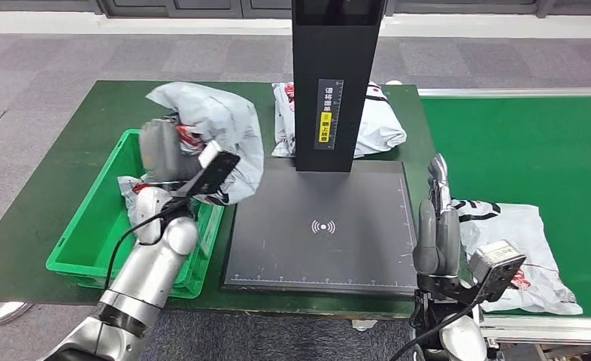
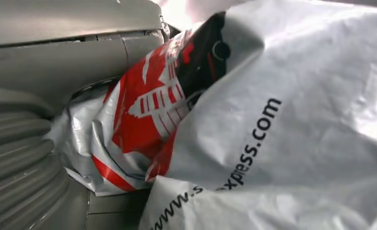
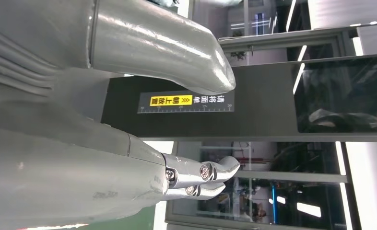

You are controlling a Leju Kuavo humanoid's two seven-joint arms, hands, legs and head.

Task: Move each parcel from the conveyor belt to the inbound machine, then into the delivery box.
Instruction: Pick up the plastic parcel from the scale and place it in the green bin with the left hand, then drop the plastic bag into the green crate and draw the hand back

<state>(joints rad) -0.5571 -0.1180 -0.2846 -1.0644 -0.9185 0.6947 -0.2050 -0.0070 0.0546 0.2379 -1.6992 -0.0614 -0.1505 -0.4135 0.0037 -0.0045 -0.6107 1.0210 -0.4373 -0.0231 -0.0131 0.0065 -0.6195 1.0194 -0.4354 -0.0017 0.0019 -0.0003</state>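
Three grey parcels show in the head view. One parcel (image 1: 217, 124) is grasped by the left hand (image 1: 161, 150) and hangs above the right rim of the green delivery box (image 1: 89, 226), which stands on the left part of the dark green tabletop (image 1: 44, 173). In the left wrist view that held parcel (image 2: 273, 134) lies crumpled against the hand's grey thumb (image 2: 71, 43), with red and black print and a web address on its wrinkled skin. A bit more grey wrapping (image 1: 131, 188) peeks out inside the box under the left wrist.

Second, a parcel (image 1: 375, 120) lies on the far side of the tabletop, behind the black post (image 1: 334, 83) of the inbound machine. The machine's flat black scanning plate (image 1: 322, 226) sits in the middle, just right of the box.

Third, a parcel (image 1: 522, 248) rests on the near left part of the green conveyor belt (image 1: 533, 150), just right of the right hand (image 1: 437, 226). That hand stands upright at the plate's right edge, released, fingers straight and holding nothing; the right wrist view shows its thumb (image 3: 177, 52) and fingers (image 3: 210, 175) apart before the post.
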